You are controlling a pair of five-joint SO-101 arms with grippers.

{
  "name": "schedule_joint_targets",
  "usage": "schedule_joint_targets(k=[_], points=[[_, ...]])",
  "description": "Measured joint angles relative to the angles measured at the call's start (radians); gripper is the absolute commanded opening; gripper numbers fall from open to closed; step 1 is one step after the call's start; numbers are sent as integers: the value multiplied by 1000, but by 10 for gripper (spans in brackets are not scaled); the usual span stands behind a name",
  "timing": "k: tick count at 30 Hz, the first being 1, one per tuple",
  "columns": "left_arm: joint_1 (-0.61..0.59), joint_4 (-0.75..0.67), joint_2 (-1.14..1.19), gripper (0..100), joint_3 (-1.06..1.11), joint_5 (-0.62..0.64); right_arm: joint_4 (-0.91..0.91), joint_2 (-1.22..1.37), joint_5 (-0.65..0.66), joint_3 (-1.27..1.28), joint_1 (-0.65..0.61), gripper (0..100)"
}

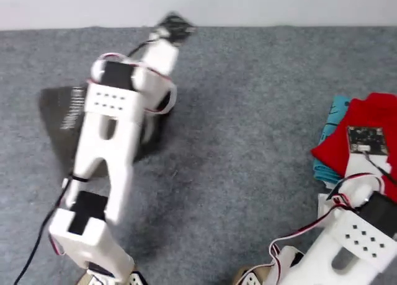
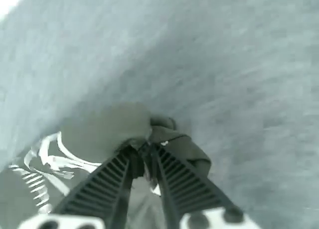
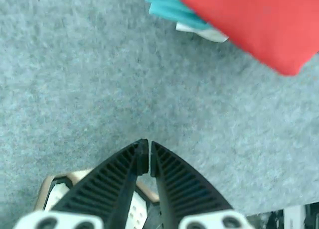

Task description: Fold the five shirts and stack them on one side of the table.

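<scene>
A dark grey shirt (image 1: 62,114) with a white print lies at the table's left, partly hidden under my left arm. My left gripper (image 2: 145,154) is shut on a bunched fold of that dark grey shirt (image 2: 112,129), which hangs around the fingertips. At the table's right edge a folded red shirt (image 1: 363,139) tops a stack, with a teal shirt (image 1: 332,127) showing beneath it. My right gripper (image 3: 145,150) hangs shut over bare carpet, short of the red shirt (image 3: 254,25) and the teal shirt (image 3: 169,7), with nothing in it.
Grey carpet (image 1: 248,124) covers the table between the two arms. A white wall (image 1: 248,3) runs along the far edge. A beige base piece (image 3: 55,191) sits under the right gripper.
</scene>
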Motion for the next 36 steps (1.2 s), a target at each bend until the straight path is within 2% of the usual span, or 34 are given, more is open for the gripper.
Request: schedule_joint_targets(k=[6, 9, 12, 17, 20, 23, 28, 33, 36], points=[[256, 150, 0, 14, -132, 0, 0, 0, 0, 37, 0, 9], [350, 189, -18, 14, -129, -5, 0, -2, 0, 37, 0, 9], [370, 193, -80, 14, -48, -29, 0, -2, 2, 37, 0, 9], [348, 193, -227, 14, 227, -120, 0, -2, 75, 37, 0, 9], [265, 193, -333, 14, 416, -170, 0, -2, 97, 37, 0, 9], [129, 192, -437, 14, 591, -255, 0, -2, 100, 37, 0, 9], [-190, 181, -562, 14, 832, -457, 0, -2, 101, 37, 0, 9], [-535, 57, -589, 15, 980, -644, 0, -2, 101, 37, -28, 9], [-652, 25, -595, 16, 990, -684, 0, -2, 101, 37, -64, 9]])
